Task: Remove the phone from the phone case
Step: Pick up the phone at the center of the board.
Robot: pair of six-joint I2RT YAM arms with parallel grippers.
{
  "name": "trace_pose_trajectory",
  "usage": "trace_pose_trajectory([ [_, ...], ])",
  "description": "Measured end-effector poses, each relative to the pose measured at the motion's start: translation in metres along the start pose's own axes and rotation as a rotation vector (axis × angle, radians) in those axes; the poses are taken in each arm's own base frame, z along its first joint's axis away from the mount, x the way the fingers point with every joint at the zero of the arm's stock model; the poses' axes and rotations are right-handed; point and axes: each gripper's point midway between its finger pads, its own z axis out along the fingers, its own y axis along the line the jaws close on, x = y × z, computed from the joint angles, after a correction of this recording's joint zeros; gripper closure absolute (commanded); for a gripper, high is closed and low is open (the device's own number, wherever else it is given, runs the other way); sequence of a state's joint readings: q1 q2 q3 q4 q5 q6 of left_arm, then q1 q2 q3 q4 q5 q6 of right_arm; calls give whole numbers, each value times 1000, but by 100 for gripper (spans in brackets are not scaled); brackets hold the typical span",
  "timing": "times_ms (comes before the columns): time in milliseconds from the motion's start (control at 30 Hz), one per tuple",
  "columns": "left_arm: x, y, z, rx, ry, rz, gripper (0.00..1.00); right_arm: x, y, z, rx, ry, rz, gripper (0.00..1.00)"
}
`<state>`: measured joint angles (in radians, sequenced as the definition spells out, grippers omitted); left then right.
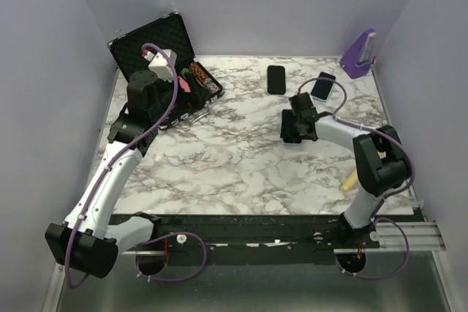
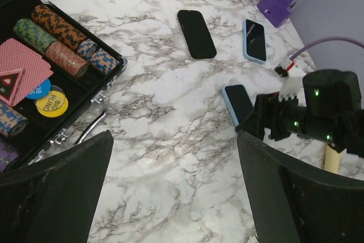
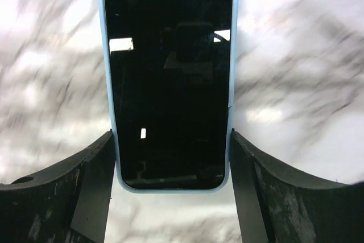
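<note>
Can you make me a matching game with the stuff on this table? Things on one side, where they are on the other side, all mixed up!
Things:
1. poker chips
2. purple stand
3. black phone
4. right gripper

Places:
A. at the far right corner of the table
B. inside the open black case
C. lying flat on the marble, with nothing touching it
D. one finger on each side of a blue-cased phone

Right pairs: 1-B, 2-A, 3-C, 4-D
</note>
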<state>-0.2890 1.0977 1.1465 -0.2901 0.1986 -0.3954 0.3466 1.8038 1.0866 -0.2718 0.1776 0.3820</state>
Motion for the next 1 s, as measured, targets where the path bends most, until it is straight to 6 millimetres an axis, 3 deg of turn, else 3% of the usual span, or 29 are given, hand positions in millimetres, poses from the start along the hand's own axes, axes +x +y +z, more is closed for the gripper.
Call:
trace_pose_trajectory([
  [67,2,-3,2,5,14,-11,3,26,18,-16,-53,13,-53,99],
  [233,8,-12,-1,16,34,-88,3,86,70,-53,-209,30,-276,99],
  [367,25,-13,-8,18,65,-168,2,106,99,-72,-304,-1,-421,99],
  [567,67,-10,-4,66,223,-306,6,88,113,-87,-373,-101,-491,99],
  [733,120,-3,7,99,389,-465,7,80,117,-90,-394,-151,-496,99],
  [933,197,-23,23,180,569,-721,3,79,110,-111,-439,-218,-467,99],
  [1000,207,-35,31,203,608,-771,3,75,111,-119,-462,-244,-454,99],
])
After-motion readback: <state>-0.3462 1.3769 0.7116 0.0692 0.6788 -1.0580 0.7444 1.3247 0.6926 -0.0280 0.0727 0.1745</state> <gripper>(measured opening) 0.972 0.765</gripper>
